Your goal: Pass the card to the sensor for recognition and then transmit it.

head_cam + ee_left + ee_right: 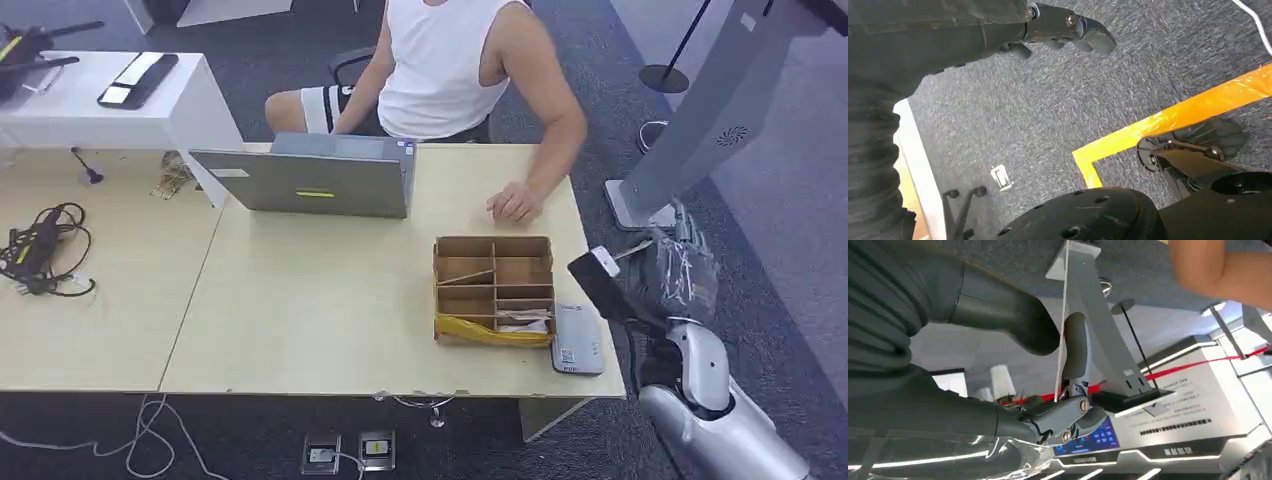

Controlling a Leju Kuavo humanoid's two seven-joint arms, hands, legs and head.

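I hold the card (1064,315) pinched between my right hand's (668,272) thumb (1003,310) and a finger (1075,347); in the right wrist view it shows edge-on as a thin pale line between them. In the head view the card (598,280) looks like a thin pale strip, and it sits just off the right edge of the surface (300,310), beside the sensor (578,340).

The sensor is a flat grey pad lying on the surface at its right front corner, touching the right side of the box (494,290). The box is brown cardboard, split into compartments; a yellow strip (490,330) lies along its front edge.

Behind the box, a person's hand (515,203) rests on the surface. To the left of that hand stands an open grey laptop (310,180). Far left of the box lies a tangle of black cable (40,250).

My left hand (1063,30) hangs over grey carpet (1048,115) marked with orange tape (1173,120); its fingers are open, holding nothing.
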